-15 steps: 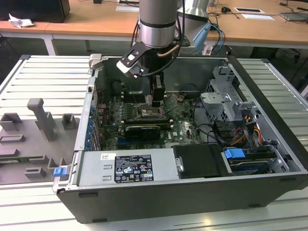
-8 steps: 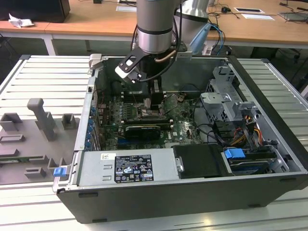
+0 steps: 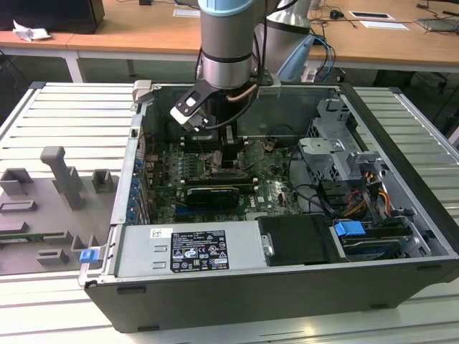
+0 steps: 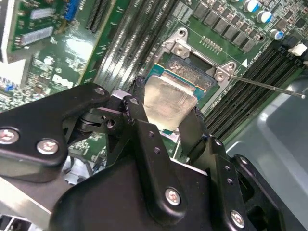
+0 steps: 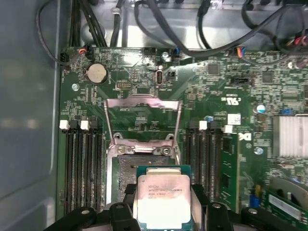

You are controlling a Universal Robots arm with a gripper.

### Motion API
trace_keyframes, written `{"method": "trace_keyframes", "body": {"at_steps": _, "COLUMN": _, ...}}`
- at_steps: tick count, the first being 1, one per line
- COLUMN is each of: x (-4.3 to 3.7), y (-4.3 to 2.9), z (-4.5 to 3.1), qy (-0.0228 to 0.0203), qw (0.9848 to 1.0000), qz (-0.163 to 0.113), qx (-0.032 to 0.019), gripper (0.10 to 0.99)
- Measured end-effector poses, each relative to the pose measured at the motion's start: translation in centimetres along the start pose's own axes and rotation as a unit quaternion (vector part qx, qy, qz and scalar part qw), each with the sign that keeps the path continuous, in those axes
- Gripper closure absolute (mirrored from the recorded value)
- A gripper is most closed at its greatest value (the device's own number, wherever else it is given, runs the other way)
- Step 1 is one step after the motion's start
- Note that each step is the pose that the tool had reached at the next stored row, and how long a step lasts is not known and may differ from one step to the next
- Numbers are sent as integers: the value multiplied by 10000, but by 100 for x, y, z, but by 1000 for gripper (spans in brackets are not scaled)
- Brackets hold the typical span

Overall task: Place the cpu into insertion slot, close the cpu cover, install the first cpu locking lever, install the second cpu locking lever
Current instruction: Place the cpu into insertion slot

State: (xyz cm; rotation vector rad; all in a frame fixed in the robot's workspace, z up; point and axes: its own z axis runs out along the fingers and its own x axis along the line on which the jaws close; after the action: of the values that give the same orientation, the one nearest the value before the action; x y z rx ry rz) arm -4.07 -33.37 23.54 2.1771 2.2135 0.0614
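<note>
- Right now your gripper [image 4: 167,108] is clamped on the cpu [image 5: 163,202]. One dark finger [image 4: 138,98] presses each of two opposite edges, and the pale metal face is turned up toward both wrist cameras.
- In the exterior view the arm reaches down into the open computer case [image 3: 287,287], with the gripper low over the middle of the green motherboard [image 5: 231,86].
- You have the chip just short of the insertion slot [image 5: 142,161]. In the first wrist view it overlaps the slot's nearer edge, and the rest of the dark socket floor lies beyond it, toward the hinge screws.
- The relation to watch is this offset: the slot sits just past the chip on the hinge side, and also off to its left in the first wrist view.
- The chip's edges run close to parallel with the slot's silvery rim, so the two look squared to one another.
- Whether the chip hangs above the socket or touches it, you cannot tell from these views. In the second wrist view it seems tipped against the board, which may be the camera's angle.
- The cpu cover [image 5: 142,102] stands swung open on the far side of the slot, so the socket is uncovered.
- A thin metal lever [image 4: 269,85] juts out beside the socket, unlatched.
- Black memory slots [image 5: 82,163] flank the socket on both sides, near the fingers but apart from them.
</note>
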Motion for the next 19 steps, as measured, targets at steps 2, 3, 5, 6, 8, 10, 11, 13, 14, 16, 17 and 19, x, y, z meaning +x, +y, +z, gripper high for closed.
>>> {"method": "trace_keyframes", "body": {"at_steps": 2, "x": 39, "y": 0, "z": 25, "qy": 0, "qw": 10000, "qz": 7, "qx": 0, "gripper": 557}}
{"method": "trace_keyframes", "body": {"at_steps": 3, "x": 65, "y": -2, "z": 50, "qy": -1, "qw": 10000, "qz": 22, "qx": 0, "gripper": 557}}
{"method": "trace_keyframes", "body": {"at_steps": 5, "x": 80, "y": -12, "z": 79, "qy": -3, "qw": 10000, "qz": 55, "qx": 0, "gripper": 557}}
{"method": "trace_keyframes", "body": {"at_steps": 6, "x": 85, "y": -17, "z": 91, "qy": -4, "qw": 10000, "qz": 73, "qx": 0, "gripper": 557}}
{"method": "trace_keyframes", "body": {"at_steps": 8, "x": 104, "y": -25, "z": 128, "qy": -5, "qw": 10000, "qz": 99, "qx": 0, "gripper": 557}}
{"method": "trace_keyframes", "body": {"at_steps": 10, "x": 114, "y": -26, "z": 156, "qy": -6, "qw": 9999, "qz": 113, "qx": 0, "gripper": 557}}
{"method": "trace_keyframes", "body": {"at_steps": 11, "x": 117, "y": -27, "z": 163, "qy": -6, "qw": 9999, "qz": 114, "qx": 0, "gripper": 557}}
{"method": "trace_keyframes", "body": {"at_steps": 13, "x": 130, "y": -28, "z": 191, "qy": -7, "qw": 9999, "qz": 113, "qx": -1, "gripper": 557}}
{"method": "trace_keyframes", "body": {"at_steps": 14, "x": 140, "y": -29, "z": 204, "qy": -9, "qw": 9999, "qz": 113, "qx": 0, "gripper": 557}}
{"method": "trace_keyframes", "body": {"at_steps": 16, "x": 151, "y": -30, "z": 245, "qy": -14, "qw": 9999, "qz": 112, "qx": 0, "gripper": 557}}
{"method": "trace_keyframes", "body": {"at_steps": 17, "x": 152, "y": -30, "z": 254, "qy": -14, "qw": 9999, "qz": 117, "qx": 0, "gripper": 557}}
{"method": "trace_keyframes", "body": {"at_steps": 19, "x": 152, "y": -31, "z": 263, "qy": -15, "qw": 9999, "qz": 122, "qx": 0, "gripper": 557}}
